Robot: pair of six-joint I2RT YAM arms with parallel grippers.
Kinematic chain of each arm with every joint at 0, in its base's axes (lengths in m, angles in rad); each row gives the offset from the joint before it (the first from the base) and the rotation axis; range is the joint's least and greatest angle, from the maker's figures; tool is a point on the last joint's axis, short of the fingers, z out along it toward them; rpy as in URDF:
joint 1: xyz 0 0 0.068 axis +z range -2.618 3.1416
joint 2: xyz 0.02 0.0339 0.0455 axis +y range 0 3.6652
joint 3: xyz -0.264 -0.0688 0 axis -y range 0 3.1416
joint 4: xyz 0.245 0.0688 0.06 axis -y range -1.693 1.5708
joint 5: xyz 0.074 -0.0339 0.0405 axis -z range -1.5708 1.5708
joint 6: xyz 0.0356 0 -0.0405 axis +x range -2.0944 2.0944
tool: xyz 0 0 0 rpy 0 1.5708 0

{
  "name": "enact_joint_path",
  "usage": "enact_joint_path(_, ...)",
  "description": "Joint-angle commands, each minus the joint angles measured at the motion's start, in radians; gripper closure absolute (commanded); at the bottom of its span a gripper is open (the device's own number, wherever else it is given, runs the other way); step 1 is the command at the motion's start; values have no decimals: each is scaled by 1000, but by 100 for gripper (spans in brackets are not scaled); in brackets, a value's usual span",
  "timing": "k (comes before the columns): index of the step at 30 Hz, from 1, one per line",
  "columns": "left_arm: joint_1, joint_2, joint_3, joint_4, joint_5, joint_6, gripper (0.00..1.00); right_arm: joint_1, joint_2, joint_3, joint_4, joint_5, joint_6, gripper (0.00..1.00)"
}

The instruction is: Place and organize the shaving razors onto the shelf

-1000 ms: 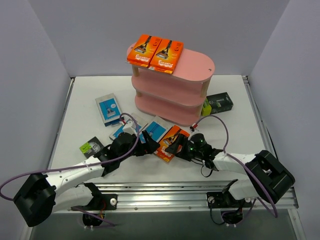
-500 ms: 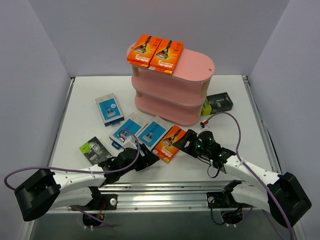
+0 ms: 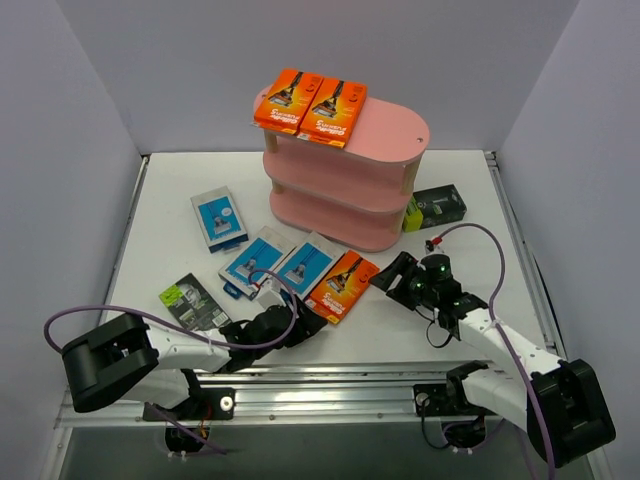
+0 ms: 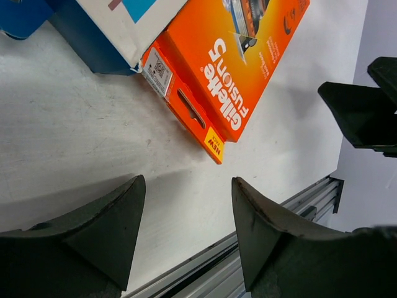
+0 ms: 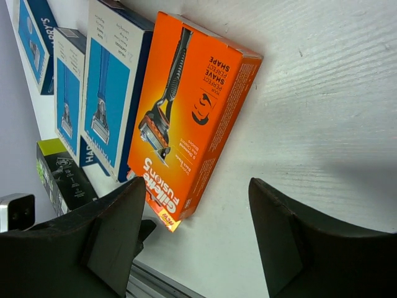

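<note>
The pink shelf (image 3: 395, 125) stands at the back with two orange razor packs (image 3: 285, 100) (image 3: 333, 105) side by side on its top board. A third orange pack (image 3: 343, 285) (image 4: 229, 68) (image 5: 186, 118) lies flat on the table in front of it. My left gripper (image 3: 305, 322) (image 4: 188, 186) is open just short of its near corner, with only bare table between the fingers. My right gripper (image 3: 392, 275) (image 5: 197, 186) is open to the pack's right, touching nothing.
Two blue-and-white packs (image 3: 252, 262) (image 3: 305, 265) lie beside the orange one, a third (image 3: 218, 218) further left. One black-and-lime pack (image 3: 190, 300) lies at the near left, another (image 3: 435, 208) against the shelf's right end. A metal rail (image 4: 291, 211) runs along the near table edge.
Both grippers have drawn back from the orange pack on the table, the left toward the near edge, the right off to the right. Their jaws have narrowed somewhat. The pack stays put.
</note>
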Motion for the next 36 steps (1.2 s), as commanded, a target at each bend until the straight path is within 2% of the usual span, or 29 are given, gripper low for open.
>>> enact_joint_path(1,-19,41,47,88,-71,-40,34,-39,-9,14,-8,-53,-46,37)
enact_joint_path(9,-35,135,35,178,-147,-81,40,-134,-6,3,-16,-128,-96,37)
enact_joint_path(19,-39,193,44,223,-221,-106,42,-231,11,-6,-33,-192,-158,37)
enact_joint_path(26,-44,317,13,383,-246,-167,43,-269,20,-8,-37,-212,-182,37)
enact_joint_path(34,-50,435,-7,549,-249,-225,56,-314,14,-5,-66,-235,-219,37)
enact_joint_path(35,-53,437,-7,552,-258,-227,59,-318,16,-5,-71,-237,-224,37)
enact_joint_path(36,-55,436,-8,546,-263,-230,66,-325,17,-3,-73,-243,-228,37)
